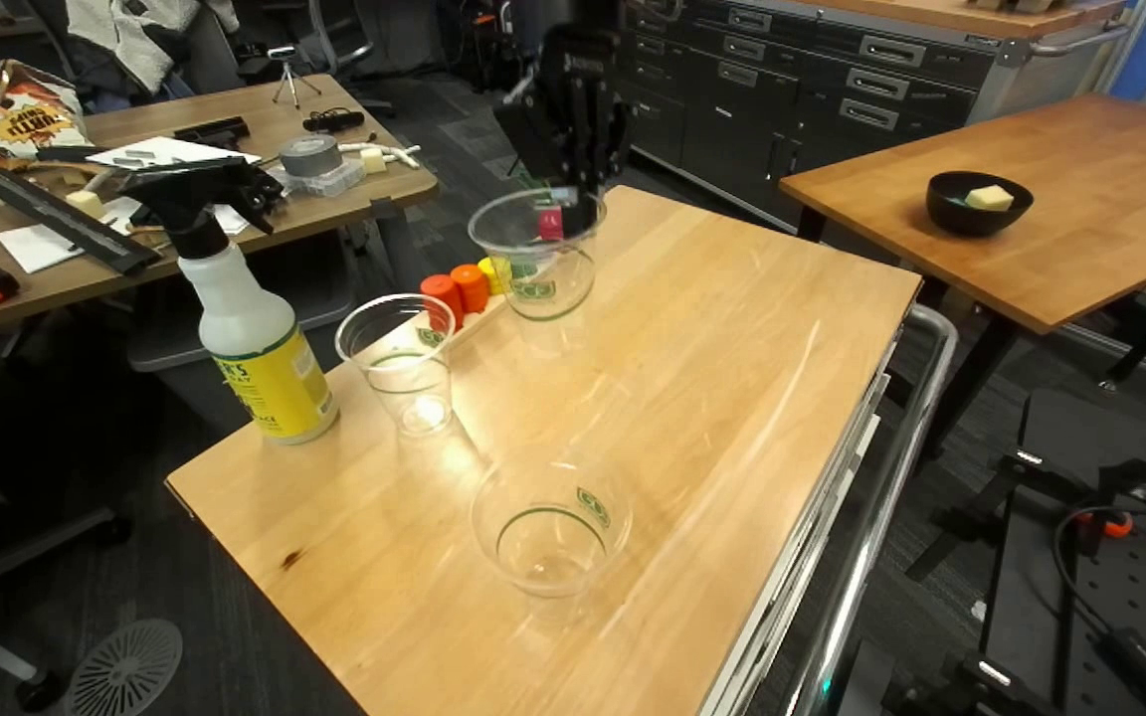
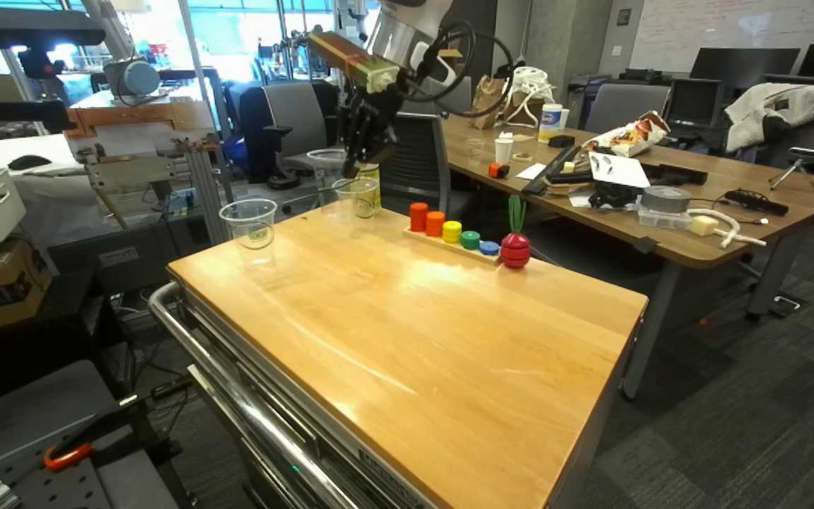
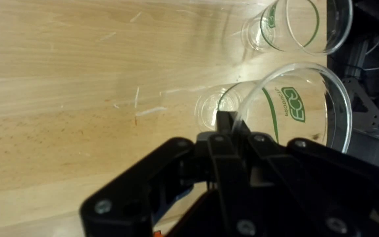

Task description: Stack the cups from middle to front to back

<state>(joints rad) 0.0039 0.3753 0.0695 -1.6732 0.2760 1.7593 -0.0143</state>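
My hand (image 3: 237, 123) is narrow, its fingertips (image 3: 224, 120) pinched on the rim of a clear cup (image 3: 294, 104). In the wrist view this held cup spreads toward 2 o'clock from my fingertips, its mouth at the outer end and the wood showing through its wall. In an exterior view it hangs clear of the table (image 1: 692, 398), at about 7 o'clock from my hand.

Two more cups stand upright on the table, apart from each other. In an exterior view the second cup (image 1: 404, 383) is between 7 and 8 o'clock from my hand, with the spray bottle (image 1: 280, 368) near it at its 9 o'clock. The third cup (image 1: 555, 537) stands at 6 o'clock, well apart from my hand. In the wrist view a standing cup shows at 1 o'clock; I cannot tell which of the two.

In an exterior view a row of coloured blocks (image 2: 451, 232) sits at 4 o'clock from my hand, a red toy radish (image 2: 515, 251) just beside its end.
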